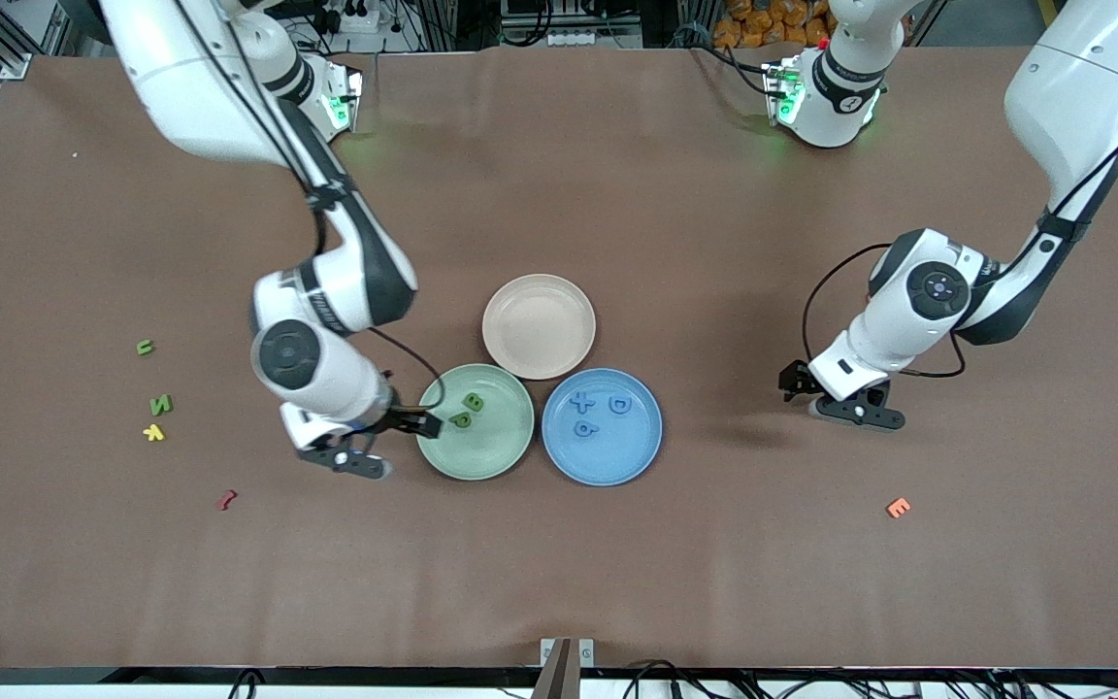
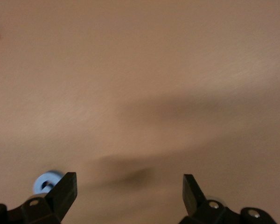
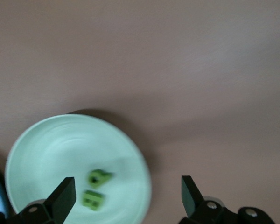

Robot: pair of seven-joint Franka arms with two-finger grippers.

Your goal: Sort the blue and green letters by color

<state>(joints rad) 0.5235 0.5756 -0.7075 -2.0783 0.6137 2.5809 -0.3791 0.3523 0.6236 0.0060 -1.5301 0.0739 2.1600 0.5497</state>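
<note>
Right gripper [image 1: 402, 427] hangs with jaws spread, holding nothing, over the green plate's [image 1: 501, 451] edge; I see two green letters [image 1: 467, 411] lying in that plate. Three blue letters [image 1: 600, 412] lie in the blue plate [image 1: 637, 456] beside it. Two more green letters [image 1: 153, 376] sit on the bench [image 1: 559, 563] toward the right arm's end. Left gripper [image 1: 836, 393] moves open over the bench, a blue letter by one finger. I judge these foam pieces featherlight and squashy, so pinch each across its edges, gently.

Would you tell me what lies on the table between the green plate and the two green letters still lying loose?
In the front view, the right gripper hangs open at the green plate; from there to the green letters, bare table.
</note>
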